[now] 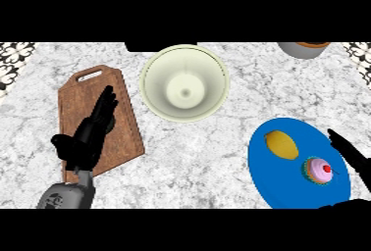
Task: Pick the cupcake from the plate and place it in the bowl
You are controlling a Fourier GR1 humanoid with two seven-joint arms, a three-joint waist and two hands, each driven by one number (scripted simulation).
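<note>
A: Where is the cupcake (319,171) now?

B: On the blue plate (272,169) at the near right, toward its right side. A lemon (282,145) lies on the same plate, just to its far left, apart from it.

A: And the right hand (351,153)?

B: At the right edge, beside the plate rim, just right of the cupcake. One long finger shows straight; the rest runs out of view, so it looks spread, holding nothing.

A: The left hand (91,132)?

B: It rests over the board (123,132) at the left, fingers straight and together, pointing far. It plays no part here.

A: So the step in hand is the reach and grasp?

B: I judge so. The cupcake is not yet touched. The hand should come in from the right and above, with thumb and fingers either side of the wrapper, low on it, not on the icing or the cherry.

A: Anything to avoid?

B: Nudging the lemon, or sliding the plate. Close only once the cupcake sits between the fingers.

A: Then?

B: Lift straight up, then carry it far and left to the bowl (185,82), which stands well apart from the plate.
</note>
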